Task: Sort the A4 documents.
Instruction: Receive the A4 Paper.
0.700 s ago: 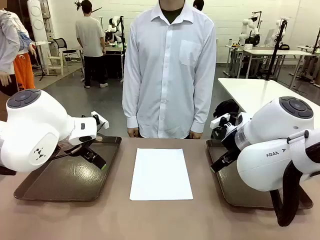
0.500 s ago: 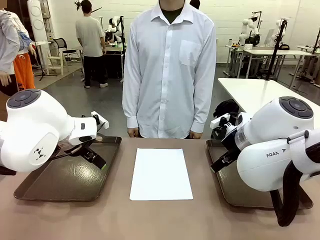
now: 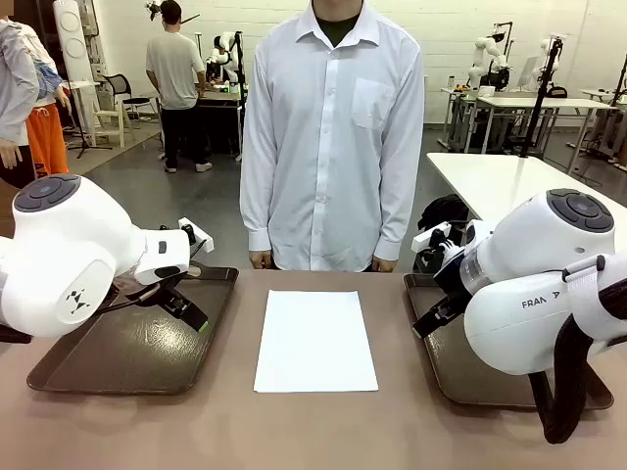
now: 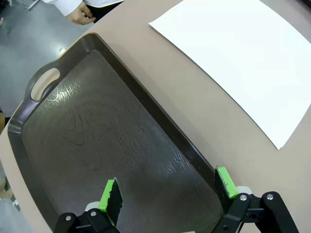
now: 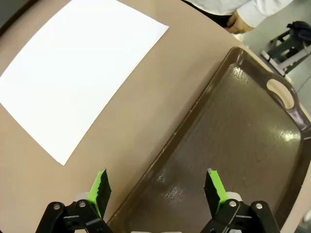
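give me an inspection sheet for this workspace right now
surface: brown table, no spills seen
job's things: white paper flat in the middle, between left tray and right tray, both bare where seen
clutter: nothing seen
tools: left tool and right tool open, holding nothing, each over its tray's inner edge
cables: black hose looped on right arm
surroundings: person in white shirt at far side; others at tables behind

Plain white back wall (image 3: 451, 29). Glossy grey floor (image 3: 127, 196) with a soft, even sheen. Matte brown counter (image 3: 313, 431) in the foreground. Behind it to the right, a long white rectangular table (image 3: 495, 181). More white-topped tables on dark legs (image 3: 534, 101) far right by the wall. Dark-backed chair (image 3: 118, 86) far left. Person in a grey T-shirt (image 3: 176, 69) stands with back turned near the wall.
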Controlling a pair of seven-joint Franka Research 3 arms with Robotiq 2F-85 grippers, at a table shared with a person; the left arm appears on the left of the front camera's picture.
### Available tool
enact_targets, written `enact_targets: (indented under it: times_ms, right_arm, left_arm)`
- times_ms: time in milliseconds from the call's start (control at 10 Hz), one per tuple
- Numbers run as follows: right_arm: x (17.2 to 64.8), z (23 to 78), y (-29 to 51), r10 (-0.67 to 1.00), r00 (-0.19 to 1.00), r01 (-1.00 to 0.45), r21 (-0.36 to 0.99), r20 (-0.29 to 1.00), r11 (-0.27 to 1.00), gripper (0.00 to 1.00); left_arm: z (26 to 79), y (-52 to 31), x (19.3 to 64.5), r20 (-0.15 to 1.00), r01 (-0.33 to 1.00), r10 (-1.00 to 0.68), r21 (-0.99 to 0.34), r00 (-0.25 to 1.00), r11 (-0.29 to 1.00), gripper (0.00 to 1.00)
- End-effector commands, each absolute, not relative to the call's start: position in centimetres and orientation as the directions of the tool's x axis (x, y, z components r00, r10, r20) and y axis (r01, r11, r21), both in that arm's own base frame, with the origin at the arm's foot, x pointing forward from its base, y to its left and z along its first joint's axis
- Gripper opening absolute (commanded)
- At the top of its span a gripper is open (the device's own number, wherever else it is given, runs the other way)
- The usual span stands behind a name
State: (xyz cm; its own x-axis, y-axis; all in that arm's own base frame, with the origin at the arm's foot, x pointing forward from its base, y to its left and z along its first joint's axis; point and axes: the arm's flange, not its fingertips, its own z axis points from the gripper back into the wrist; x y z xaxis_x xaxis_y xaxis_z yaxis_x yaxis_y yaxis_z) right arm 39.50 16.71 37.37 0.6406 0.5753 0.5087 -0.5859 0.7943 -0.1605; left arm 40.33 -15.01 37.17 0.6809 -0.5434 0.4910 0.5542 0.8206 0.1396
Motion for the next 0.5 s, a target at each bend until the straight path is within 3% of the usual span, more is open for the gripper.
enact_targets:
  times_ms: [0,400]
  right_arm:
    - [39.51,37.37,16.69,0.575,0.641,-0.586,-0.160,0.509,0.795,1.00]
    - [39.51,37.37,16.69,0.575,0.641,-0.586,-0.160,0.509,0.795,1.00]
  left_arm:
    - [37.17,-14.99,40.34,0.491,0.554,-0.543,0.140,0.681,0.821,1.00]
    - [37.17,-14.99,40.34,0.491,0.554,-0.543,0.140,0.681,0.821,1.00]
